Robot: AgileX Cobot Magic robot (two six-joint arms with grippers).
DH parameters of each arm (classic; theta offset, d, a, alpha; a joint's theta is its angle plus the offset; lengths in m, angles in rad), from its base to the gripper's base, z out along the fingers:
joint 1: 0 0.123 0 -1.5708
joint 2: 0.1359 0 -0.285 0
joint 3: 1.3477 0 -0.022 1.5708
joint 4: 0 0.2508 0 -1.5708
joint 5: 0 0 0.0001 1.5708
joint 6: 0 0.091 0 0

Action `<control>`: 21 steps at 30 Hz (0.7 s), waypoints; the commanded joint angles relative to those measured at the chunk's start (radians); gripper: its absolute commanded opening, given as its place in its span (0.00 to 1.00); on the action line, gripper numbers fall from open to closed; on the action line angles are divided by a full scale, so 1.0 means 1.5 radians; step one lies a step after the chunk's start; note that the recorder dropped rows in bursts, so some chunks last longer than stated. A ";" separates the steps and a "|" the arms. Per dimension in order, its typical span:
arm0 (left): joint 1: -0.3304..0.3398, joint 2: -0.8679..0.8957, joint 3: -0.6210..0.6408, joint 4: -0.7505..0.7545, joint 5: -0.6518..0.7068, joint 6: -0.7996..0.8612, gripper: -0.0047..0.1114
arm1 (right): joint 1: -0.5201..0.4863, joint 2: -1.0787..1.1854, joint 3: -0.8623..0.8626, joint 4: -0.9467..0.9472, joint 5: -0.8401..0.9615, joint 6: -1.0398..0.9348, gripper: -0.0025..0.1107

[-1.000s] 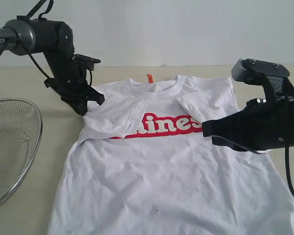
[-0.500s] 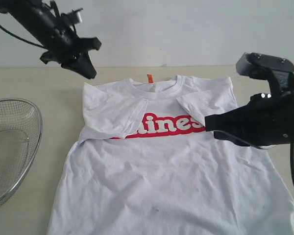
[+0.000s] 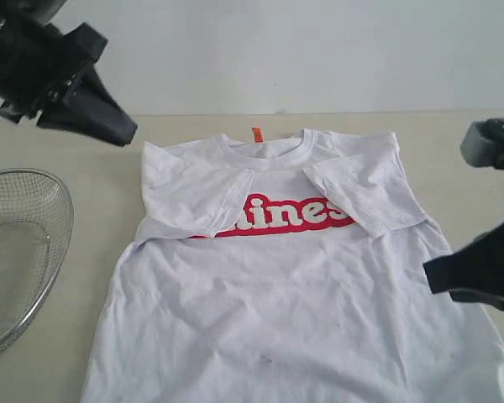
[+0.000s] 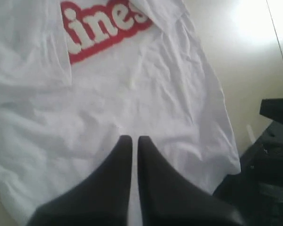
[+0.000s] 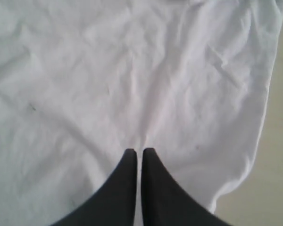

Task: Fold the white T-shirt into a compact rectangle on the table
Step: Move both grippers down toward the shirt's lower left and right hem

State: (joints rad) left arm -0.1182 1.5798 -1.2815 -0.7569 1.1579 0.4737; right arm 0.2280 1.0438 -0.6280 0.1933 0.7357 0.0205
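Plainly, the white T-shirt (image 3: 277,277) is laid chest-up and spread flat on the desk (image 3: 92,193), with its collar toward the far wall and its body filling the middle of the surface. Both sleeves (image 3: 193,197) are turned inward over the chest, so the ends of the red lettering (image 3: 290,214) are covered, and only the orange neck tag (image 3: 256,134) marks the collar. The cloth is judged to be light, soft and limp: it would sag and crease when lifted, and it could slide a little on the smooth desk. A pinch at an edge is advised, best at the hem corners or the shoulders, with both sides raised together so the fold lands square. The left pincer (image 4: 132,139) is held high above the shirt with its fingers pressed together and nothing between them. The right pincer (image 5: 138,150) is likewise closed and empty, raised over the lower body of the shirt. A wire basket (image 3: 67,210) is set apart to one side. The lower hem is cut off by the exterior view's edge, the back of the shirt is hidden, and much of the right arm is lost past the frame.
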 commanded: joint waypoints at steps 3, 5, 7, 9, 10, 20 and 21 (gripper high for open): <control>-0.005 -0.202 0.259 0.002 -0.033 -0.002 0.08 | 0.001 -0.006 -0.001 -0.021 0.077 0.035 0.02; -0.005 -0.251 0.324 0.012 -0.033 -0.004 0.08 | 0.001 -0.006 0.003 -0.021 0.082 0.055 0.06; -0.005 -0.299 0.386 0.007 -0.037 -0.013 0.08 | 0.001 -0.006 0.023 -0.021 0.063 0.090 0.16; -0.005 -0.335 0.449 0.002 -0.056 -0.014 0.08 | 0.001 -0.006 0.049 -0.021 0.053 0.109 0.29; -0.005 -0.345 0.476 0.002 -0.060 -0.014 0.08 | 0.001 -0.006 0.064 -0.030 0.053 0.109 0.37; -0.005 -0.361 0.602 -0.032 -0.147 -0.008 0.08 | 0.001 0.024 0.108 -0.107 0.058 0.187 0.46; -0.005 -0.361 0.602 -0.037 -0.150 -0.008 0.08 | 0.001 0.035 0.108 -0.116 0.058 0.192 0.46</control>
State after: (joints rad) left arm -0.1182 1.0456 -0.3866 -0.7810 0.9619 0.4589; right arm 0.2280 1.0599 -0.4687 0.0578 0.8233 0.2835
